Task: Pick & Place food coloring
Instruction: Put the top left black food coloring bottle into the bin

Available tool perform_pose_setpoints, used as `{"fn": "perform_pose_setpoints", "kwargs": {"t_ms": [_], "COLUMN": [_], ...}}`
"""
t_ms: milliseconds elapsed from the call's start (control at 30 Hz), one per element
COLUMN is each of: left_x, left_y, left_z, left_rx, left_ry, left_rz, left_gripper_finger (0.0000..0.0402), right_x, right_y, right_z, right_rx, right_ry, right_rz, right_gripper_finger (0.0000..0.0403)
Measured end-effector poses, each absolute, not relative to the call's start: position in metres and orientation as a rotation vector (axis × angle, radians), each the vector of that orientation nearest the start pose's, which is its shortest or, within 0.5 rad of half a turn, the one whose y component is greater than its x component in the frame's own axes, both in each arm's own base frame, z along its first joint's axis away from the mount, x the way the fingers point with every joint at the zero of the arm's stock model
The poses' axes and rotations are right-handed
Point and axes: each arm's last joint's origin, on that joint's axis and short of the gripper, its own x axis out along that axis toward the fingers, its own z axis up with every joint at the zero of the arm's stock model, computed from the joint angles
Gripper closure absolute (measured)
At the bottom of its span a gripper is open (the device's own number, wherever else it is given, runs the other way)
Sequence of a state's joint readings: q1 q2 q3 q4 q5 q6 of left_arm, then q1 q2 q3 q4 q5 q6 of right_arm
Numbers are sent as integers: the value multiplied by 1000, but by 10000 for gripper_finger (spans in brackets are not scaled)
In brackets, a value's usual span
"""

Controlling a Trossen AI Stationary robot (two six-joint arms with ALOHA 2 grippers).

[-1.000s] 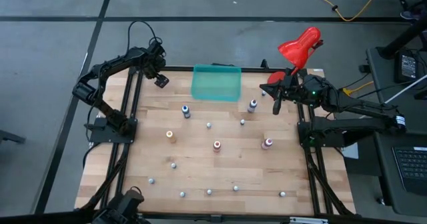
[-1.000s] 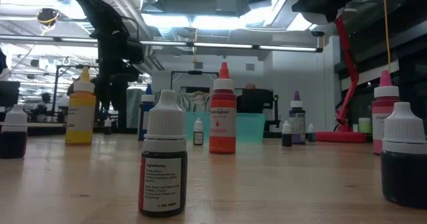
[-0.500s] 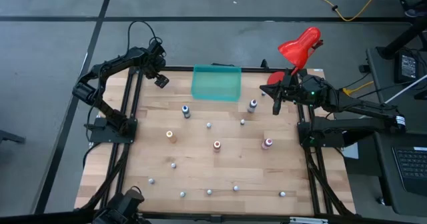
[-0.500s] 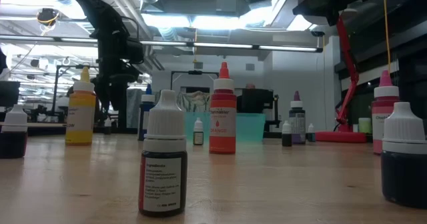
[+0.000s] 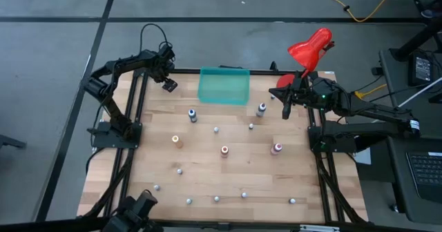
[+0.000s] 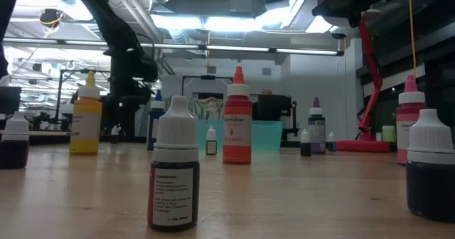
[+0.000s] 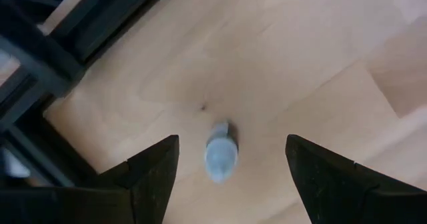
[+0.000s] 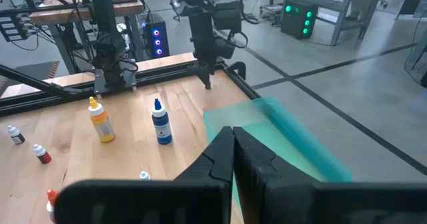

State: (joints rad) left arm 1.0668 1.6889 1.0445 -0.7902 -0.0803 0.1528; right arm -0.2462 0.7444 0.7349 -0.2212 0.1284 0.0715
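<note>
The left hand [image 5: 170,85] hangs over the far left corner of the surface [image 5: 207,173], its fingers [image 7: 155,174] spread wide with nothing between them. Seen past them, one small pale bottle [image 7: 221,159] stands on the wood directly below, framed between the two tips but not touched. The right hand [image 5: 285,109] waits at the far right side, near the red lamp [image 5: 309,49], fingers pressed together and empty.

The rest of the food coloring is scattered upright across the surface: a blue bottle [image 5: 193,114], an orange one [image 5: 177,141], a red one [image 5: 224,150], a pink one [image 5: 277,148], and many little greyish ones toward the near edge. A green bin [image 5: 224,85] sits at the far edge, between the two arms.

The likely trouble is tipping. The bottle below is narrow and light; if the left hand descends off centre, one finger could knock it over and send it rolling toward the frame rail close by.
</note>
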Motion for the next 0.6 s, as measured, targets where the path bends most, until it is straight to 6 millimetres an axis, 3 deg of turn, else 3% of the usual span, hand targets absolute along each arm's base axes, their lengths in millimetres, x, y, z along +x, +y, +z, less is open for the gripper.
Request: {"fn": "perform_pose_setpoints", "kwargs": {"t_ms": [600], "left_x": [140], "left_y": [263], "left_z": [166], "left_rx": [-554], "left_ry": [1418], "left_rz": [824], "left_gripper_finger": [190], "right_x": [160], "right_y": [-43], "right_z": [318], "right_rx": [88], "right_ry": [219], "right_rz": [-359], "right_gripper_finger": [391]}}
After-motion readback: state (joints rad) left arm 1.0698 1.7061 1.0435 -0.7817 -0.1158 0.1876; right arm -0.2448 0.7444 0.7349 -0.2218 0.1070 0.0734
